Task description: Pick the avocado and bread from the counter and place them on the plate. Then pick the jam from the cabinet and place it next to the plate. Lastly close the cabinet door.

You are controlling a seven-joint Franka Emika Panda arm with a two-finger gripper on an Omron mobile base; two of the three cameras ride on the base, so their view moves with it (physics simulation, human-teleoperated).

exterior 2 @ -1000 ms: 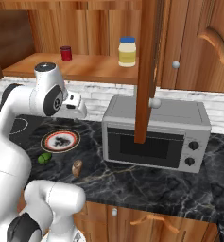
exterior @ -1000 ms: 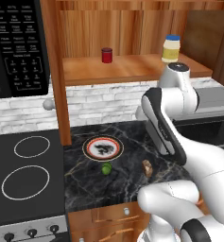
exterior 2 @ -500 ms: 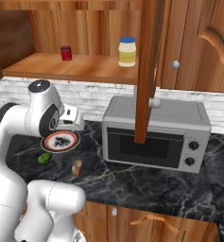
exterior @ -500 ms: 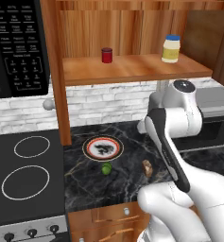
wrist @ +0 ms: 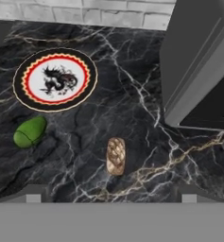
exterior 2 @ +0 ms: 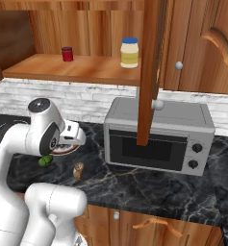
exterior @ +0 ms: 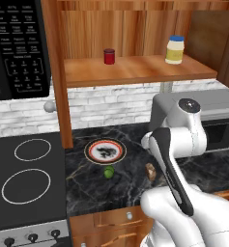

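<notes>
The green avocado (wrist: 30, 132) (exterior: 108, 171) (exterior 2: 44, 161) lies on the black counter (wrist: 132, 118) just in front of the plate (wrist: 87, 78) (exterior: 89, 151), which has nothing on it. The brown bread (wrist: 116, 155) (exterior: 150, 170) (exterior 2: 78, 170) lies to the avocado's right. My gripper (wrist: 111, 196) hangs open above the counter, nearly over the bread, with nothing between its fingers. The dark red jam (exterior: 109, 56) (exterior 2: 67, 54) stands on the shelf of the cabinet (exterior: 135, 70). A cabinet door (exterior 2: 148, 72) stands open, seen edge-on.
A grey countertop oven (exterior 2: 158, 132) (wrist: 203, 71) stands right of the bread. A pale yellow jar with a blue lid (exterior: 175, 49) is on the shelf. A stove (exterior: 26, 178) lies to the left and a black microwave (exterior: 14, 43) hangs above it. Another open door (exterior: 58, 72) juts out beside the plate.
The arm has folded down and the hand has dropped toward the counter by the plate. The jaws stay open and the objects have not moved.
</notes>
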